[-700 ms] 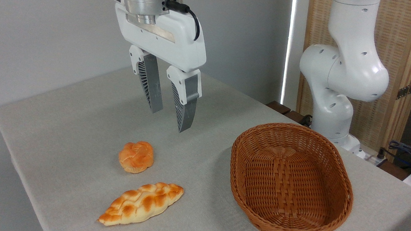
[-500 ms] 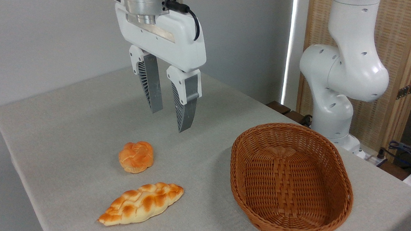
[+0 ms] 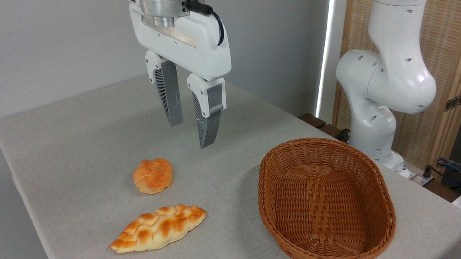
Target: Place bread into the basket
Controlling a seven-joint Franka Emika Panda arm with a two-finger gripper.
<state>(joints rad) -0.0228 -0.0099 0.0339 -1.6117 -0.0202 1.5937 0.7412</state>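
The bread (image 3: 152,175), a small round golden-orange bun with a knotted top, sits on the grey tabletop (image 3: 87,142) toward the left of the scene, touching nothing else. Just in front of it, nearer the camera, lies a longer braided loaf (image 3: 158,228) with browned patches, its pointed ends running from lower left to upper right; a narrow strip of cloth separates the two. Well to the right stands the basket (image 3: 375,188), a large oval of reddish-brown wicker with sloping sides and a braided rim, upright and holding nothing. Above the bread and slightly to its right hangs the gripper (image 3: 191,134), clear of the tabletop and of the bun. Its jaws stand apart, pointing downward with ribbed grey fingers (image 3: 169,97), and nothing is between them. Behind the basket rises the white arm (image 3: 384,84), in front of a slatted wooden screen (image 3: 450,48).
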